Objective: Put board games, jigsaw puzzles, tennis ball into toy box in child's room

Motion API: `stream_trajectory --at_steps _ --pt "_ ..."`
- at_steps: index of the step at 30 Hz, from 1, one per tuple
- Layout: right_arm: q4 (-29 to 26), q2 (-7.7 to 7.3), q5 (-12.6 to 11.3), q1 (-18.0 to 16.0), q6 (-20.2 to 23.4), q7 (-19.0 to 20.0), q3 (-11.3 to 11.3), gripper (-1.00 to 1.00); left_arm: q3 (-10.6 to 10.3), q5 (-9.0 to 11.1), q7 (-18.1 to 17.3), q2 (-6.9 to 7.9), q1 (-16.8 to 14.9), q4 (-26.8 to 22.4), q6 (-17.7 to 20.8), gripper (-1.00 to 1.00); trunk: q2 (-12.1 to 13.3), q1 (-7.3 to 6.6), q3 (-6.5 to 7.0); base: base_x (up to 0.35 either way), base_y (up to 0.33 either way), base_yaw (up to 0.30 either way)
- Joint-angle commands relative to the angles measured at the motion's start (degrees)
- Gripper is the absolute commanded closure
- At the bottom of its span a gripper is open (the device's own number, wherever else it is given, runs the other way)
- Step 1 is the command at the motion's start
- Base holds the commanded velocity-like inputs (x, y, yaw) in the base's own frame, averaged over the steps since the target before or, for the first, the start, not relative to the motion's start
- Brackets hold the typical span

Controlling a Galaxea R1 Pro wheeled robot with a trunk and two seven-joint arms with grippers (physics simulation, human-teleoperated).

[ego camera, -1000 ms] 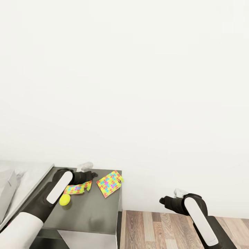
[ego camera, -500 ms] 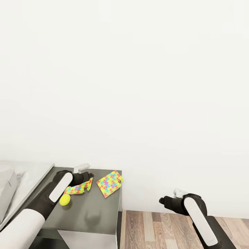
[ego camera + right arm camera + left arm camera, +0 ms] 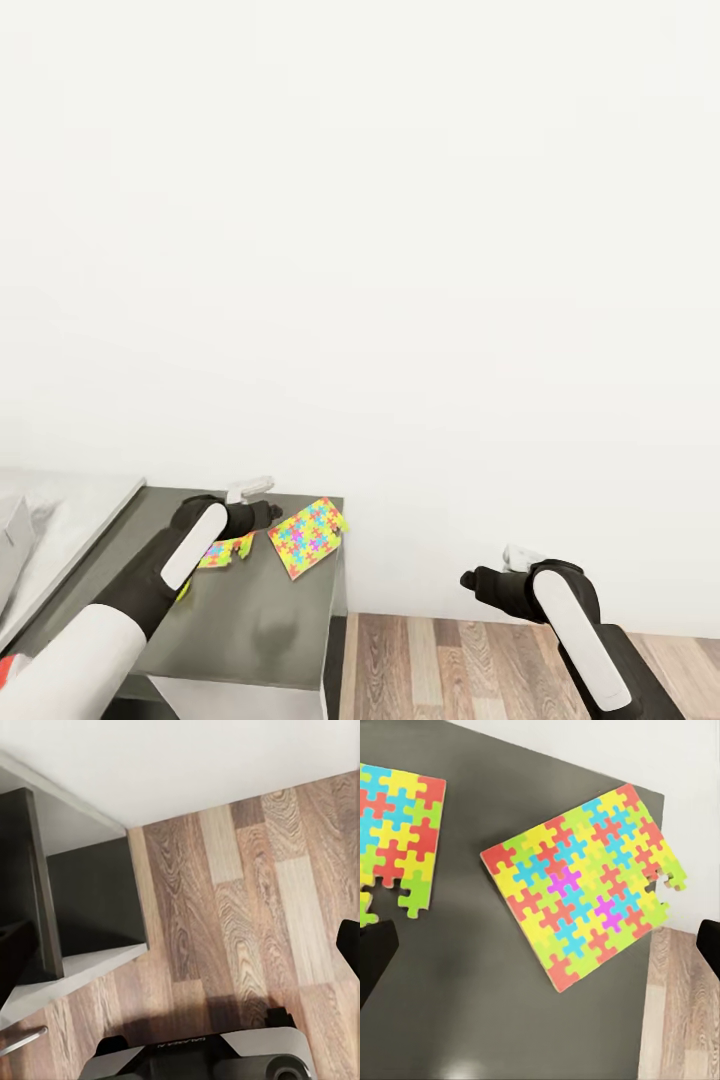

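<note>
Over dark corner, left gripper (image 3: 262, 516) shifted — ball seemingly hidden behind arm.

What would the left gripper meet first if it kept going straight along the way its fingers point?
Most likely the jigsaw puzzle lying flat on the dark grey table corner: the left wrist view centres on it between the open fingertips. Depth is unclear, so the left gripper might land beside it.

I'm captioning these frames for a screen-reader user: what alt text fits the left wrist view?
Two multicoloured jigsaw puzzles lie flat and apart on a dark grey table top: one whole puzzle near the table's corner, another puzzle cut off by the picture's edge. White wall and wood plank floor show beyond the table.
</note>
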Motion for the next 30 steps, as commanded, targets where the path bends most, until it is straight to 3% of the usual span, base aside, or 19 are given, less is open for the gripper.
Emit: stream_trajectory --at_steps 1,7,30 --pt "-0.1 -0.07 -0.6 -0.1 0.1 -0.6 0.0 -1.0 -0.3 0.1 0.5 0.0 -0.1 -0.1 0.0 -1.0 -0.1 0.05 -0.14 0.033 -0.05 0.0" --pt "-0.1 0.06 -0.7 0.0 0.2 -0.2 -0.8 -1.0 -0.4 -0.7 0.3 -0.11 -0.1 -0.1 0.1 -1.0 -0.1 0.05 -0.14 0.097 -0.016 0.0" --pt "-0.2 -0.41 -0.7 0.0 0.2 1.2 -1.1 -1.0 -0.3 -0.7 0.0 -0.12 -0.1 -0.1 0.1 -1.0 -0.1 0.05 -0.14 0.087 0.026 0.0"
